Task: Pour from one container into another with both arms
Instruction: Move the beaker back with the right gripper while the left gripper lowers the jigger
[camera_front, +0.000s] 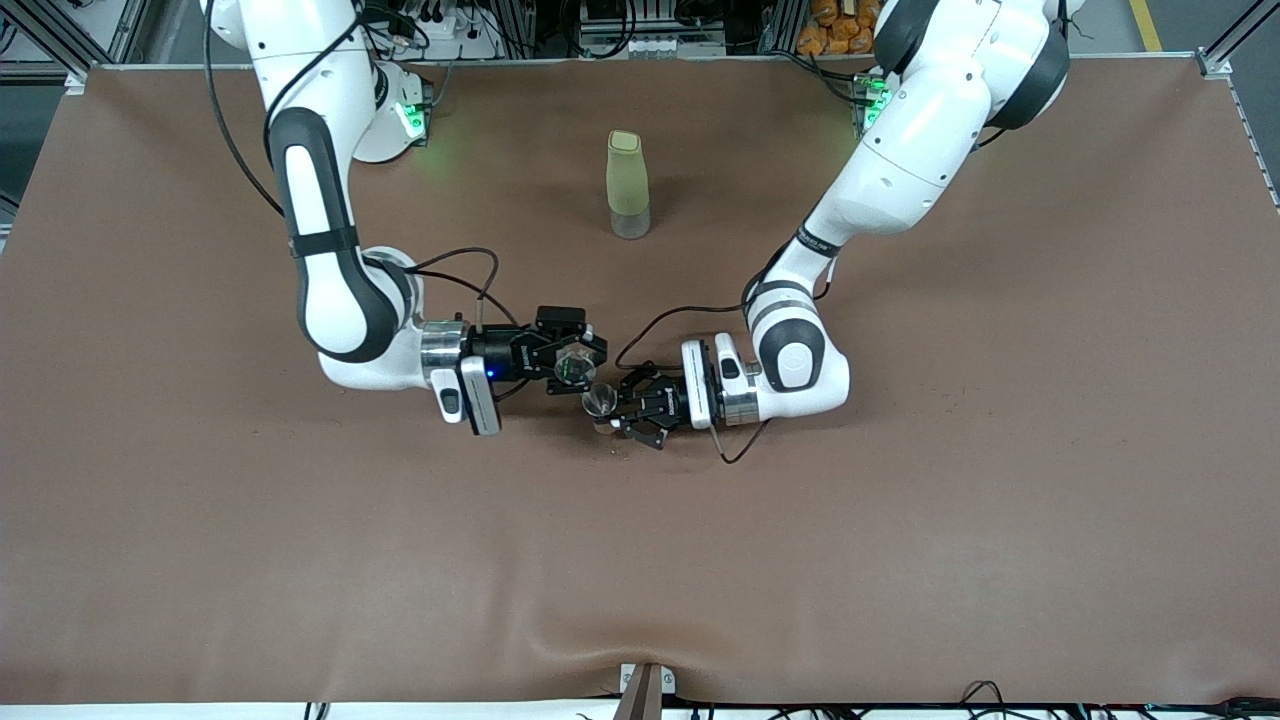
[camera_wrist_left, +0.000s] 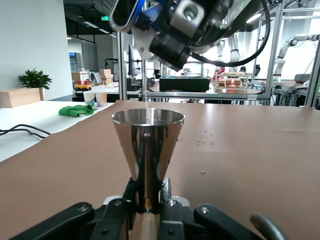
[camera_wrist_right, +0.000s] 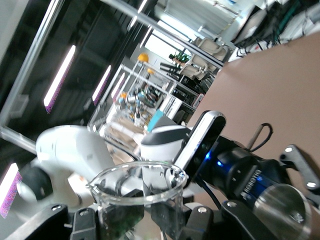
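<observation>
Front view first: right gripper, reaching in from the right arm's end, pinches a clear glass beaker and tips it toward the left gripper, which comes in from the left arm's end. The left gripper is clamped on a steel cone cup standing upright with its mouth up. The beaker's lip sits just above and beside the cone's rim, so the pour runs from the right gripper's glass down into the left gripper's cup; the beaker's long axis lies tilted across the gap between the two wrists. A pale green bottle stands well apart, toward the arms' bases. The brown table is bare around the grippers.

Left wrist view: the cone cup rises straight from the closed fingers, with the right gripper hanging overhead.

Right wrist view: the beaker sits gripped between its fingers; the cone's mouth shows just below and to one side.
</observation>
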